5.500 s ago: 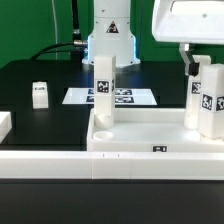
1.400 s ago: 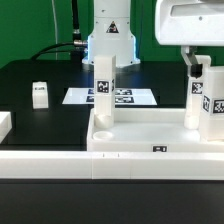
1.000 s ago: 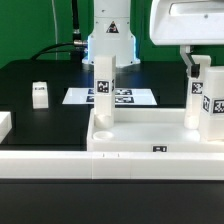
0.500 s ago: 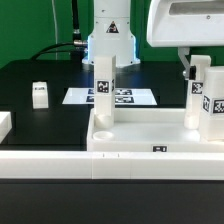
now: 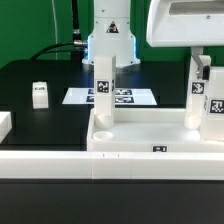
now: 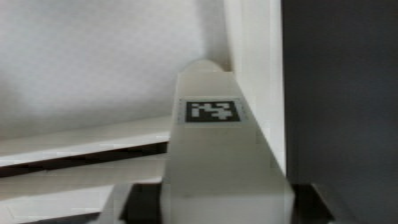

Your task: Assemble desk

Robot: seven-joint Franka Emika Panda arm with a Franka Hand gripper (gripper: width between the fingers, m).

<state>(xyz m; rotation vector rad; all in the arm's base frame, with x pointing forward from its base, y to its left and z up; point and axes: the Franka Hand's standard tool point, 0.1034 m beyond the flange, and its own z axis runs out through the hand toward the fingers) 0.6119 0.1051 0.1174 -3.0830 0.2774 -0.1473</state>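
Observation:
The desk's white tabletop (image 5: 130, 150) lies on the table as a shallow tray. Two tagged legs stand upright in its far corners. One leg (image 5: 103, 85) is on the exterior view's left, the other leg (image 5: 204, 108) on its right. My gripper (image 5: 203, 66) hangs over a third leg in the near right corner and is shut on its top. In the wrist view the same leg (image 6: 217, 150) fills the gap of my gripper (image 6: 214, 205). Its dark fingers (image 6: 143, 205) press against both sides. A small tagged white block sits loose on the black table at the left.
The marker board (image 5: 115, 97) lies flat behind the tabletop, in front of the robot base (image 5: 108, 40). A long white rail (image 5: 50, 162) runs along the front edge. Another white part (image 5: 4, 125) sits at the far left.
My jaws have come together on the third leg's top, where they stood wide a second ago. The hand has stayed in place.

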